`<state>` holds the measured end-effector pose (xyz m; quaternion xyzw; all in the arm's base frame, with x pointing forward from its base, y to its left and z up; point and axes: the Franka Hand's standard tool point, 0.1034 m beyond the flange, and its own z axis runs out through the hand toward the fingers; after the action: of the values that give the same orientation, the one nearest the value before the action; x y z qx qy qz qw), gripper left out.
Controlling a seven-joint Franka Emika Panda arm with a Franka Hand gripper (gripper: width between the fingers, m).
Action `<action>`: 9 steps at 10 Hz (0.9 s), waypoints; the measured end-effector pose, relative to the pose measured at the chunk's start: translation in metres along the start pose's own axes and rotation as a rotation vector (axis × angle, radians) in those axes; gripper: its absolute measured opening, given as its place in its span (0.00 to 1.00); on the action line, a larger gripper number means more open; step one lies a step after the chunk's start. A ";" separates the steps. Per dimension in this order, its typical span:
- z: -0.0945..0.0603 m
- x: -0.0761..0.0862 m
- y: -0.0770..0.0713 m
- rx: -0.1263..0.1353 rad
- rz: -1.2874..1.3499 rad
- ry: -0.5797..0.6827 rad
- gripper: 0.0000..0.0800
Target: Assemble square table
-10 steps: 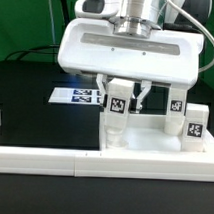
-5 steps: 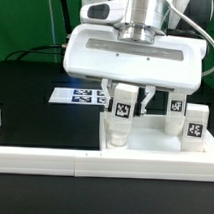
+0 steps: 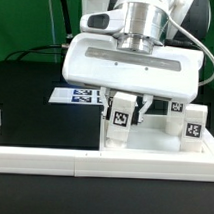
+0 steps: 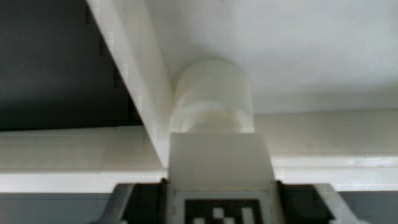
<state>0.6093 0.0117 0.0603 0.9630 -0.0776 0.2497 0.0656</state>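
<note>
Over the slab (image 3: pixel 154 140), fingers (image 3: pixel 137 106) and leg (image 3: pixel 120 117) now tilted.

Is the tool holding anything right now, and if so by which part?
Yes. The tool holds a white table leg, gripped at its upper, tagged end; the lower end stands on the square tabletop.

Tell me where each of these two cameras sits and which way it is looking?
Exterior view: off the arm, low at the table's edge, looking across the border rail at the white slab and marker board; the wrist housing and gripper show.
Wrist view: on the wrist, looking down along the gripper at the held leg over the slab; only the dark fingers show.
Shared: the tagged leg gripped against the slab's corner.
</note>
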 end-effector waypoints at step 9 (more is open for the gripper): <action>0.000 0.000 0.000 0.000 0.000 0.000 0.81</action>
<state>0.6093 0.0117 0.0603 0.9630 -0.0776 0.2497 0.0656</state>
